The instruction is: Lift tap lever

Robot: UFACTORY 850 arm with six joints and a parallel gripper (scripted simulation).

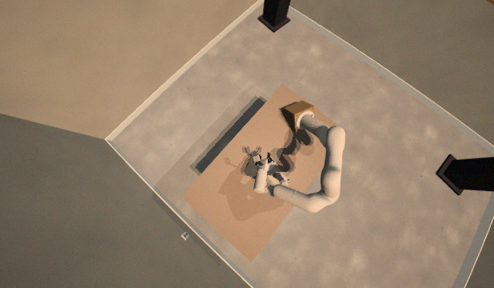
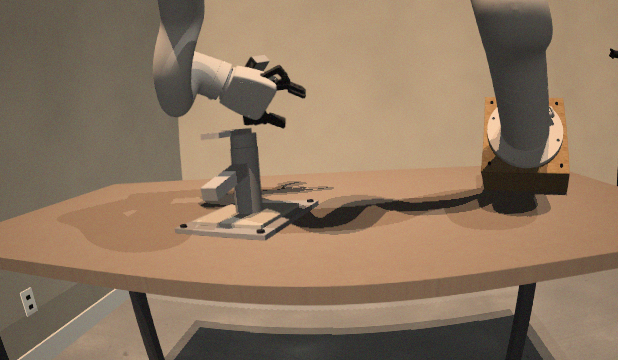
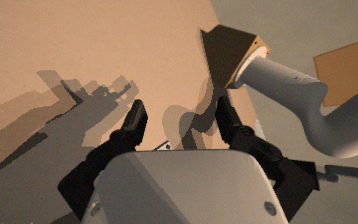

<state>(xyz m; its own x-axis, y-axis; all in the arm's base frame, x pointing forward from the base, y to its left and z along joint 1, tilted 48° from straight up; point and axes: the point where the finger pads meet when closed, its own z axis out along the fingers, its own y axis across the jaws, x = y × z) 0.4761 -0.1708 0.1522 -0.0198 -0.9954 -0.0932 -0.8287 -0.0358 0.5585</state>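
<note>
The grey tap (image 2: 245,172) stands upright on a flat base plate (image 2: 249,221) on the wooden table. Its flat lever (image 2: 226,133) lies about level on top of the column and points left. A spout (image 2: 218,187) sticks out low on the left. My gripper (image 2: 277,104) is open and empty. It hangs above and to the right of the tap's top, fingers pointing right, apart from the lever. In the overhead view the gripper (image 1: 264,161) is over the tap (image 1: 252,157). The wrist view shows my open fingers over the table, with only a corner of the tap's base plate in sight.
The arm's wooden mounting block (image 2: 526,155) stands at the table's right end and shows in the wrist view (image 3: 230,50). The arm's elbow (image 1: 331,168) reaches out past the table's edge. Dark posts (image 1: 275,12) stand at the room's corners.
</note>
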